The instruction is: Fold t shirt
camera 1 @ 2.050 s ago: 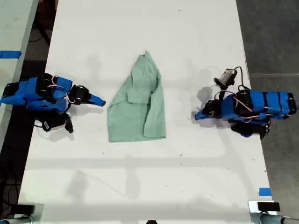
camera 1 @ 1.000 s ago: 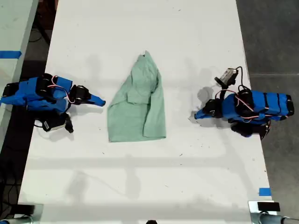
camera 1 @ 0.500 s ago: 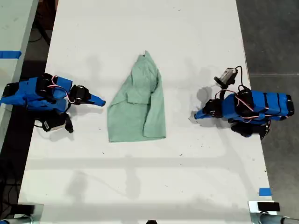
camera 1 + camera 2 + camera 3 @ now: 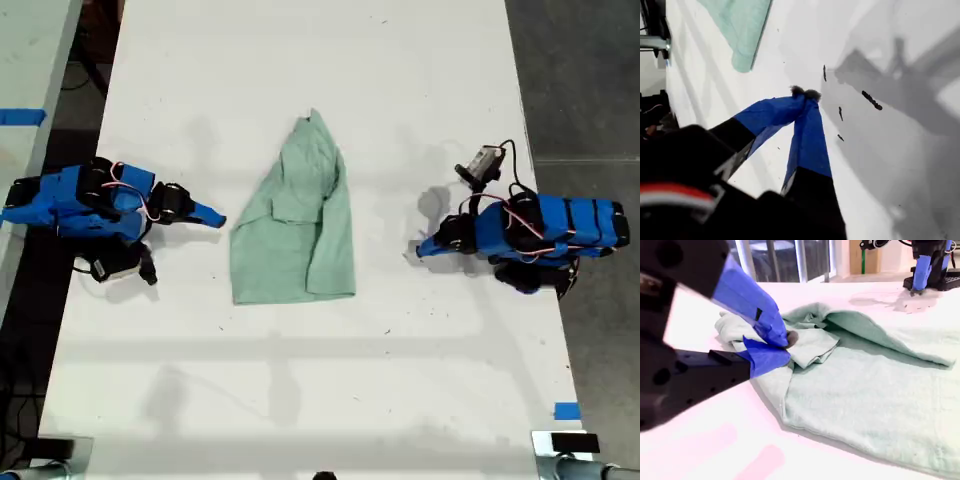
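The pale mint-green t shirt (image 4: 295, 235) lies flat on the white table (image 4: 300, 400), narrow end toward the far edge and wide hem toward the near edge. My second gripper (image 4: 217, 217) is at the exterior view's left, shut and empty, its tips just short of the shirt's edge. In the second wrist view its blue tips (image 4: 784, 342) meet in front of the bunched fabric (image 4: 865, 400). My first gripper (image 4: 420, 248) is at the exterior view's right, shut with nothing in it, a hand's width from the shirt. Its wrist view shows its closed tips (image 4: 805, 95) over bare table and a shirt corner (image 4: 742, 30) beyond.
A blue tape mark (image 4: 566, 410) sits by the table's edge at the exterior view's lower right. A second table with blue tape (image 4: 22, 116) stands at that view's left. Dark floor (image 4: 580, 80) lies beyond the table on that view's right.
The first arm has shifted very slightly toward the shirt. The second arm and the t shirt have not moved.
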You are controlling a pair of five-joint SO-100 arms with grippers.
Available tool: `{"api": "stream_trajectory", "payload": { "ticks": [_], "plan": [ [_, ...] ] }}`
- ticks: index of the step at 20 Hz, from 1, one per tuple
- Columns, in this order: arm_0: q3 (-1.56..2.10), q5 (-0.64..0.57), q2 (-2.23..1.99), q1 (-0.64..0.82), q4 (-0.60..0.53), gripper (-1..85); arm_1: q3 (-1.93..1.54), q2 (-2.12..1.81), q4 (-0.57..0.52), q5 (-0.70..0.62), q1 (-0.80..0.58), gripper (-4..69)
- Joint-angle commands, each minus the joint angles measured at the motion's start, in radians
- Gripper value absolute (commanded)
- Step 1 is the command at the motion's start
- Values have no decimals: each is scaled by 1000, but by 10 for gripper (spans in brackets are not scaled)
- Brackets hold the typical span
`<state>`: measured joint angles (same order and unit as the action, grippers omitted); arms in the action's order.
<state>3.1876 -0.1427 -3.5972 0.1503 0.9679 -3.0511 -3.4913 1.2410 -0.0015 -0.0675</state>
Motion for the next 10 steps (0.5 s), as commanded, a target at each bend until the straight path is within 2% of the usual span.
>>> {"api": "stream_trajectory", "payload": {
  "ticks": [1, 10],
  "plan": [
    [2, 23, -6, 2, -8, -1, -34, -14, -18, -26, 11, -28],
    [2, 21, -6, 6, -6, -1, -37, -14, 2, -26, 0, -28]
  ]
}}
